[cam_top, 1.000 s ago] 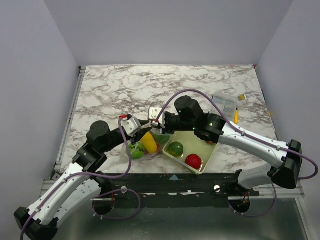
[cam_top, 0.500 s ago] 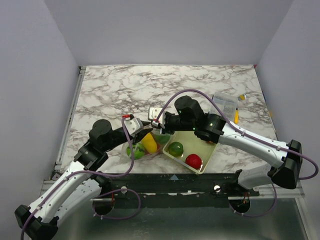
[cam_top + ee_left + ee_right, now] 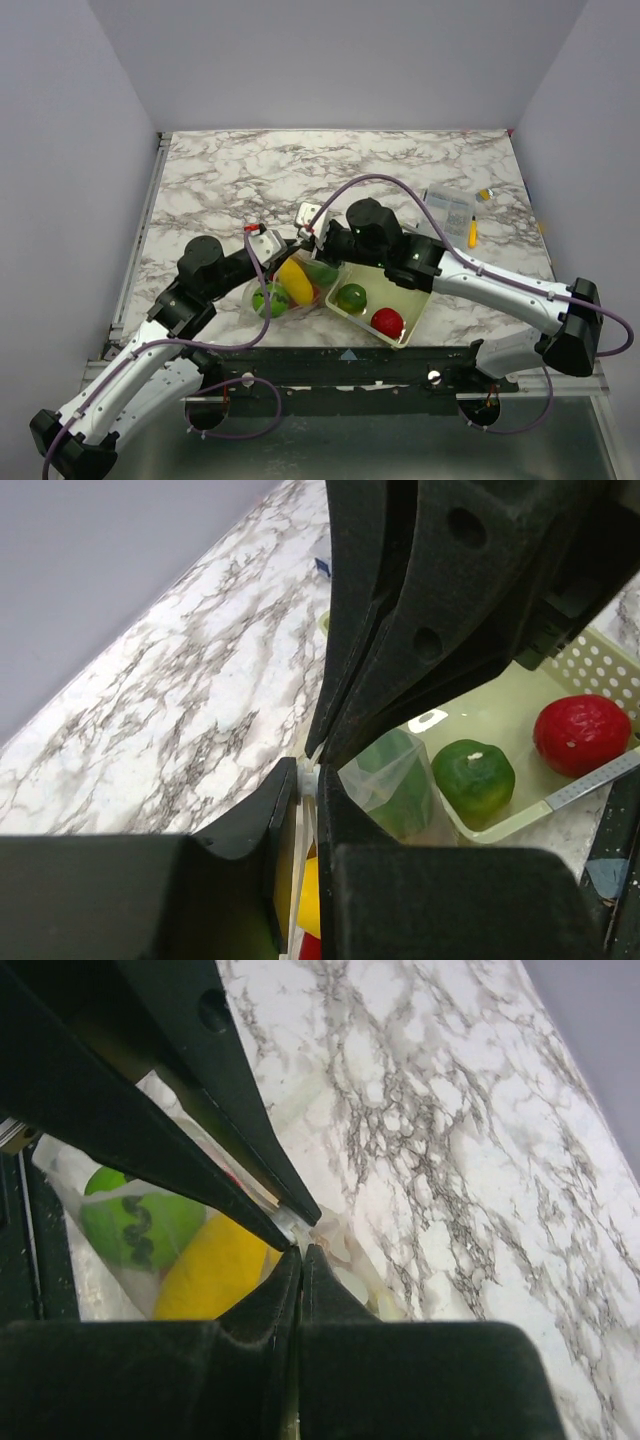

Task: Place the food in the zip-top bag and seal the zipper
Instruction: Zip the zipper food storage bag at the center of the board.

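Observation:
The zip-top bag (image 3: 283, 292) lies near the table's front edge. Inside it are a yellow piece (image 3: 294, 280), a green piece (image 3: 270, 299) and some red. My left gripper (image 3: 296, 247) and right gripper (image 3: 312, 243) meet tip to tip at the bag's top edge. In the left wrist view the left gripper (image 3: 308, 780) is shut on the white zipper strip (image 3: 307, 776). In the right wrist view the right gripper (image 3: 302, 1250) is shut on the bag's clear edge right beside it. A green fruit (image 3: 351, 297) and a red fruit (image 3: 387, 322) sit in the basket (image 3: 418, 310).
The pale lattice basket touches the bag's right side. A rigid clear box (image 3: 450, 207) stands at the back right, with a small yellow item (image 3: 473, 232) beside it. The marble top stretches behind both grippers.
The left gripper has closed onto the zipper strip. The right gripper has shifted slightly left and toward the back, keeping the bag's top edge between the grippers.

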Controlling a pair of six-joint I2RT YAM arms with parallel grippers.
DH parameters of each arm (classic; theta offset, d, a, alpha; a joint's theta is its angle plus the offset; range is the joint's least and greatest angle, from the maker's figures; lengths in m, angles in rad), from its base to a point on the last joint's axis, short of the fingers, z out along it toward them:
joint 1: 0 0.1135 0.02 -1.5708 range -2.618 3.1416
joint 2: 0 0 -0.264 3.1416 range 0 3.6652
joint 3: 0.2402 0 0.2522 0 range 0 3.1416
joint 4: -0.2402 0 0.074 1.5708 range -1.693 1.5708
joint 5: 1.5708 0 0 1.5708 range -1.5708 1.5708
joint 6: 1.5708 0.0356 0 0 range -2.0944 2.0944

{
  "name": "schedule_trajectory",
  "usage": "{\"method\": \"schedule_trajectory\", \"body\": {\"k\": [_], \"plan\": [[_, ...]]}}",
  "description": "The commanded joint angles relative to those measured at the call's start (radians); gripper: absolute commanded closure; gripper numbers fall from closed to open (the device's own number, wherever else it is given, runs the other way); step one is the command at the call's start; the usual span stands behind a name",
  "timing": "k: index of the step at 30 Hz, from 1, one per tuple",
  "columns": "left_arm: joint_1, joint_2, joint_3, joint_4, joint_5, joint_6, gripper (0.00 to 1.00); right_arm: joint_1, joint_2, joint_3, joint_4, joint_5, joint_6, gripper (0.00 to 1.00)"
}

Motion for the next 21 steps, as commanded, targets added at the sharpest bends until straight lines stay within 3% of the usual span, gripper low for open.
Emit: {"method": "schedule_trajectory", "body": {"k": [1,8,16,21], "plan": [[-0.01,0.0,0.023,-0.037,0.016,-0.015,1.0,0.016,0.011,-0.073,0.285,0.278,0.115,1.0],[-0.01,0.009,0.029,-0.079,-0.02,-0.023,1.0,0.014,0.009,-0.099,0.378,0.457,0.154,1.0],[-0.009,-0.025,0.012,-0.089,-0.049,-0.029,1.0,-0.037,-0.022,-0.126,0.407,0.444,0.18,1.0],[-0.011,-0.022,0.057,-0.183,-0.122,-0.054,1.0,-0.064,-0.041,-0.134,0.41,0.449,0.206,1.0]]}}
